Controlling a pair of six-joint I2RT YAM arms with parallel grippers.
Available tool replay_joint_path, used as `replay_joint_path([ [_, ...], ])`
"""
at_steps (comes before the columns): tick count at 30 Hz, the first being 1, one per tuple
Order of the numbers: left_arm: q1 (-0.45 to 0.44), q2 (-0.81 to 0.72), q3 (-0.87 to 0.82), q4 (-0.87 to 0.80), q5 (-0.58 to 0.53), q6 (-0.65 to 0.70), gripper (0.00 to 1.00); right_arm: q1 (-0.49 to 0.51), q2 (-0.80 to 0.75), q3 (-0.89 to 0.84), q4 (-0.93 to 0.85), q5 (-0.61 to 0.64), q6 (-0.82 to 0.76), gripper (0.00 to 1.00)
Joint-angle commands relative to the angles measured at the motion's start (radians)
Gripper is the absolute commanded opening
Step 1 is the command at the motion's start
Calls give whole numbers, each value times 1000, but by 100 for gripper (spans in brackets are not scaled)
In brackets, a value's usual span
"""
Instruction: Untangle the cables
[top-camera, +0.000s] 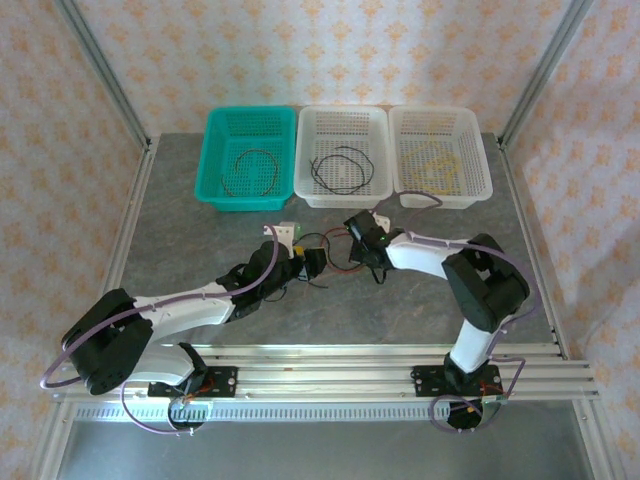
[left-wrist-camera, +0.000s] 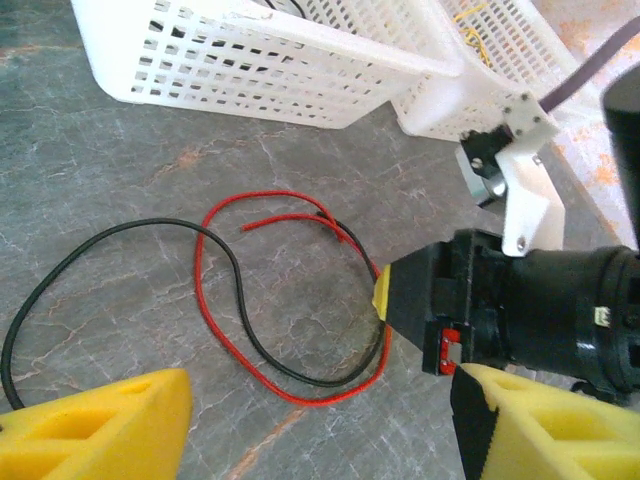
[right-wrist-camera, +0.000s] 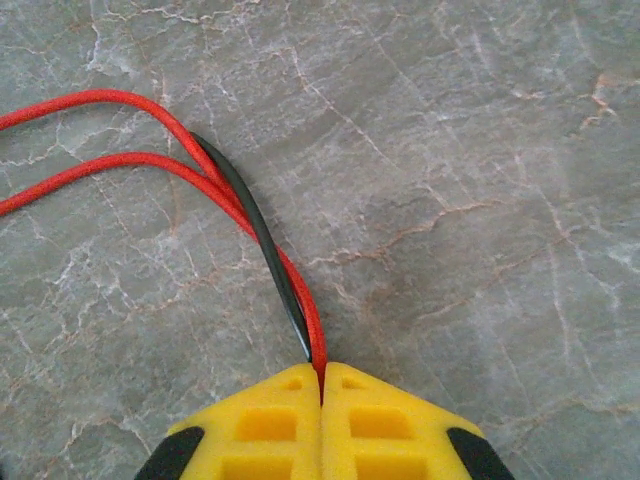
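Note:
A red cable and a black cable lie looped together on the grey marble table. In the right wrist view my right gripper is shut on both, the red cable and the black cable running out side by side from between its yellow fingertips. The left wrist view shows that right gripper pinching the loop's right side. My left gripper hovers just to the left of the loop, open, with nothing between its yellow fingers. From above, both grippers meet mid-table, left gripper and right gripper.
Three baskets stand in a row at the back: a teal basket holding a dark cable, a white middle basket holding a black cable, and a white right basket holding a yellow cable. The white baskets stand close behind the loop.

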Motion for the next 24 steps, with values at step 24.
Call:
replay_joint_path([
  [24, 78, 85, 123, 151, 263, 100, 69, -1, -628, -23, -74, -36, -413, 0],
])
